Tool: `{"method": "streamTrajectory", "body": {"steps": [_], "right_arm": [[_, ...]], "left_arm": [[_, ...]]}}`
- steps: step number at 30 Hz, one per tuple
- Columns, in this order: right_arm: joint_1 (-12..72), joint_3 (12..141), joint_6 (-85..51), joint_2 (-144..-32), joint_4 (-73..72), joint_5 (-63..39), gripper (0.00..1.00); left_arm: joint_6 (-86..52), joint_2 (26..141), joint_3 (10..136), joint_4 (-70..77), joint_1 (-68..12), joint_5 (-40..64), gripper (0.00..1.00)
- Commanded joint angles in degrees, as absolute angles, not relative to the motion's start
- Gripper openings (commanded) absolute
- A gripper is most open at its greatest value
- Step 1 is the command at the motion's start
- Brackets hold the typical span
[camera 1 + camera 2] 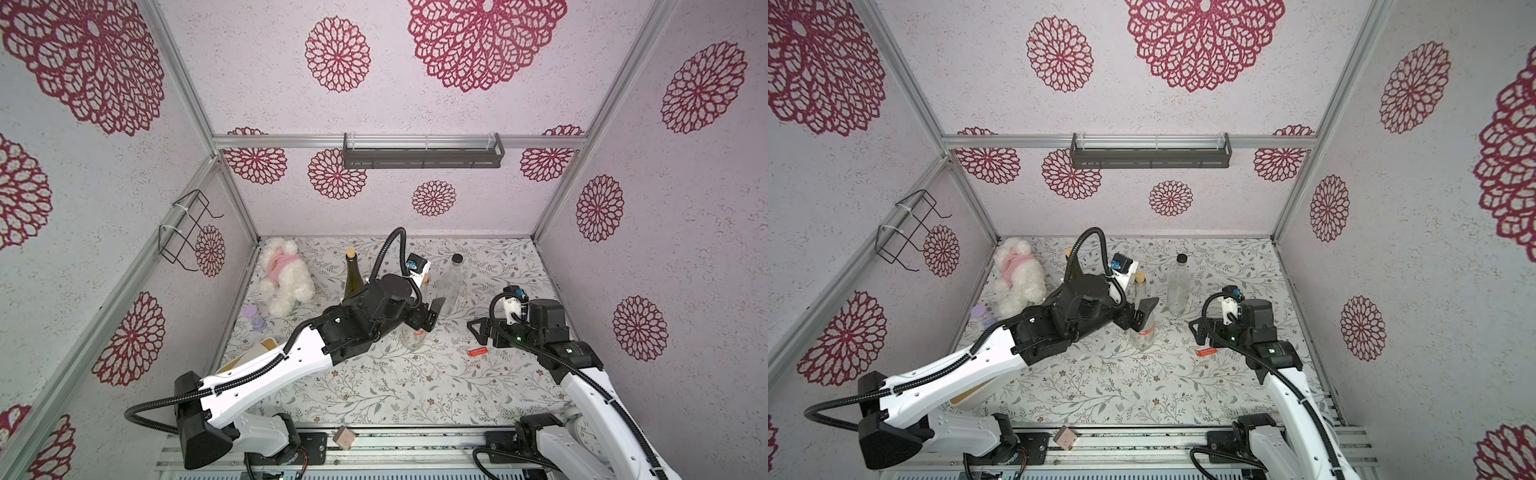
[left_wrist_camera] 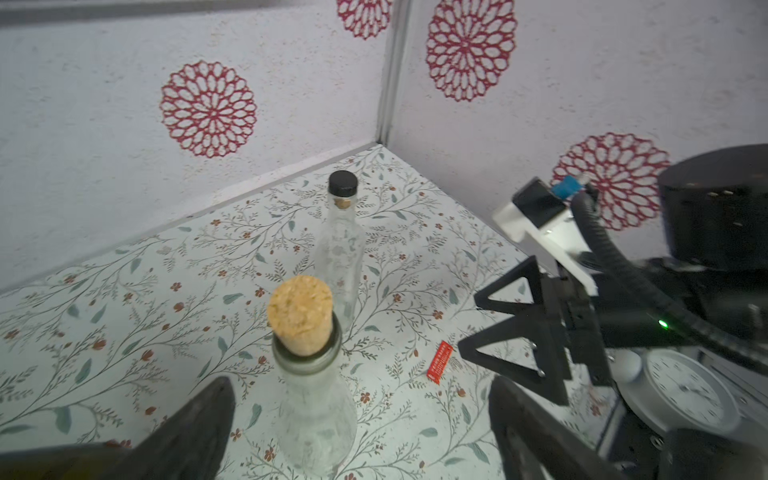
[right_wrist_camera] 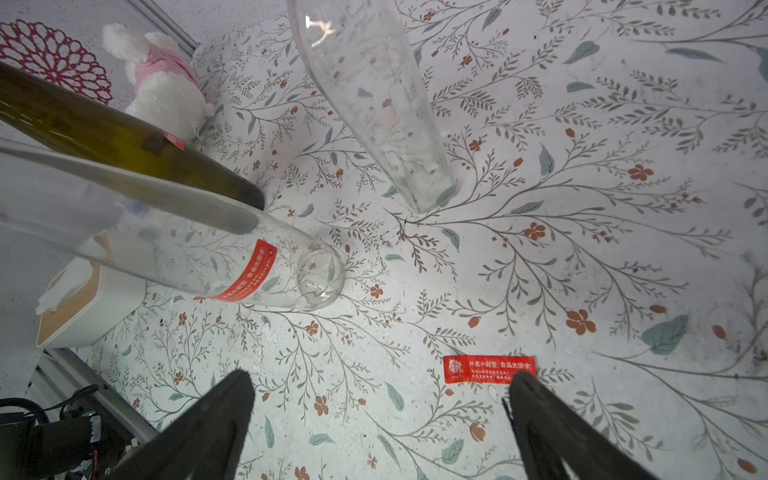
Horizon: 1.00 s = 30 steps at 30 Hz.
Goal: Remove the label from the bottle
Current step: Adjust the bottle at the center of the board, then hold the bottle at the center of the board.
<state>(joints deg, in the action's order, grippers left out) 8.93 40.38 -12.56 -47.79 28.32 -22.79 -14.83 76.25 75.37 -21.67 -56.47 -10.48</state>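
Status: partly done, I'd say. One red label [image 3: 489, 369] is off and lies flat on the table [image 3: 582, 249], just by one fingertip of my right gripper [image 3: 382, 376]. That gripper's jaws are spread wide with nothing in them.

The corked bottle [image 2: 316, 415] stands upright between the fingers of my left gripper [image 2: 357, 390]. That gripper is also spread wide, with both fingers clear of the glass, so nothing is gripped.

Left to do: the right wrist view shows another red label [image 3: 249, 270] wrapped low on the corked bottle, near its base. If that one counts, the job isn't finished. I can't tell whether any edge of it has lifted.

Around the grippers:
- A black-capped clear bottle [image 2: 340, 249] stands just beyond the corked one from the left gripper, close enough to bump on a regrasp.
- A green bottle [image 3: 104, 133] stands close behind the corked one from the right gripper and has a small red sticker of its own.
- A plush toy [image 3: 162, 83] and a tissue box [image 3: 91, 307] sit farther off, out of the way.
- A clock [image 2: 681, 390] sits beneath the right arm.
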Motion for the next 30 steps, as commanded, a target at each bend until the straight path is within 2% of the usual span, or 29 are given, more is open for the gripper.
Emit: {"method": "streamTrajectory", "body": {"steps": [1, 5, 16, 23, 30], "right_arm": [[8.7, 40.2, -12.9, -47.0, 25.9, -23.7, 0.98], [8.7, 40.3, -13.2, -48.5, 26.9, -23.6, 0.97], [8.7, 38.1, -15.6, -48.4, 24.3, -23.6, 0.91], [8.7, 37.5, -15.6, -47.3, 25.8, -22.1, 0.91], [8.7, 37.1, -15.9, -45.9, 26.7, -20.9, 0.91]], "left_arm": [[-9.2, 74.1, 72.8, -21.0, -53.0, 5.6, 0.97], [-8.4, 72.2, 69.5, -17.7, -47.8, 15.4, 0.97], [-6.0, 77.7, 68.9, -12.4, -40.3, 25.4, 0.99], [-5.7, 82.9, 71.3, -11.1, -37.8, 29.5, 0.9], [-5.4, 85.8, 73.4, -10.5, -37.3, 31.1, 0.74]]}}
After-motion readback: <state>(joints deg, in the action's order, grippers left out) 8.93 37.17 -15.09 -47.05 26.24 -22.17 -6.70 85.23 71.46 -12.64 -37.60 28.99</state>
